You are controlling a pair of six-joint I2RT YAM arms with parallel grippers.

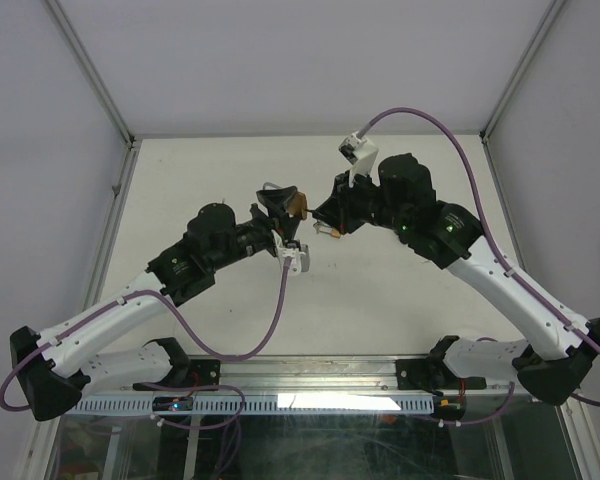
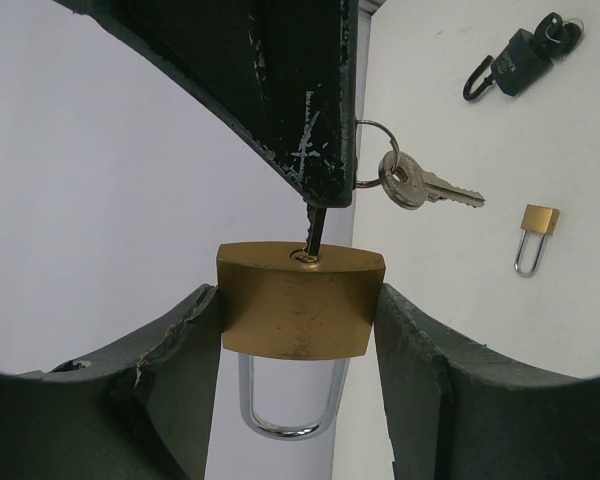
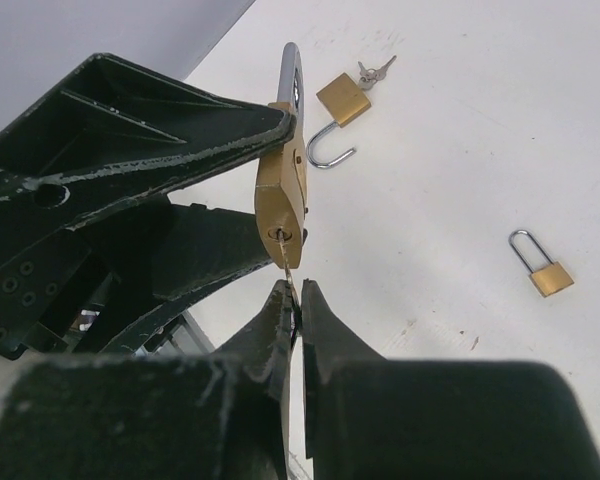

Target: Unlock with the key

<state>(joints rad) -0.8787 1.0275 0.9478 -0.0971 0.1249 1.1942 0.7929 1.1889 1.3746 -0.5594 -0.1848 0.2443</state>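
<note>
Task object: brass padlock (image 2: pixel 300 300), hanging clear above the worktop (image 2: pixel 540 340), keyhole face up and shackle (image 2: pixel 285 420) pointing down in the left wrist view. Key (image 2: pixel 315 225) is sitting blade-first in the keyhole. Left gripper (image 2: pixel 300 335) is clamping the padlock body by its two narrow sides, fingers spread only as wide as the body. Right gripper (image 3: pixel 292 300) is pinching the key's head, jaws pressed together on it. Spare key (image 2: pixel 425 185) is dangling on a ring just right of the padlock's top.

Handling guess: the padlock is looking solid, rigid and heavy for its size. Its smooth brass sides are likely slippery, so the turning force may be spinning it in the fingers. The side grip seems right, since it is leaving the shackle free to pop. The key is looking thin and stiff; hold it at the head and twist along the blade.

Lying on the worktop well apart from the held padlock: black padlock (image 2: pixel 520 62), small brass padlock (image 2: pixel 536 235), open padlock (image 3: pixel 340 100).
</note>
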